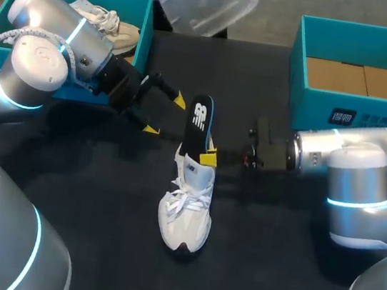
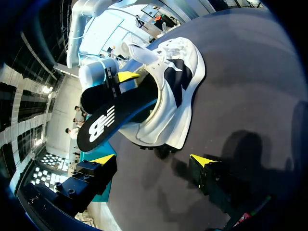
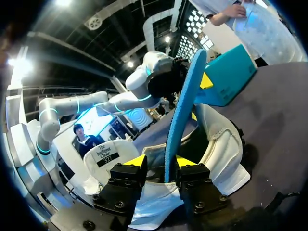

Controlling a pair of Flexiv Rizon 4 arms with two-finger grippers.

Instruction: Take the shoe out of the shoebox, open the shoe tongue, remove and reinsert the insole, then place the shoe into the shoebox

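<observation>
A white shoe (image 1: 185, 212) stands on the black table (image 1: 100, 197) in the middle, toe toward me. Its dark insole (image 1: 200, 121) with a blue edge sticks up out of the shoe's opening. My right gripper (image 1: 206, 155) is at the shoe's collar. In the right wrist view the insole (image 3: 180, 110) stands between the yellow tips of this gripper (image 3: 161, 162), against one finger with a gap to the other, so it is open. My left gripper (image 1: 164, 115) hangs open just left of the insole, holding nothing. In its own view, my left gripper (image 2: 154, 161) faces the shoe (image 2: 175, 82) and insole (image 2: 108, 122).
A teal shoebox (image 1: 144, 44) at the back left holds another light shoe (image 1: 113, 27). A second teal shoebox (image 1: 298, 95) at the back right shows a brown cardboard floor. Both arms' bodies flank the shoe.
</observation>
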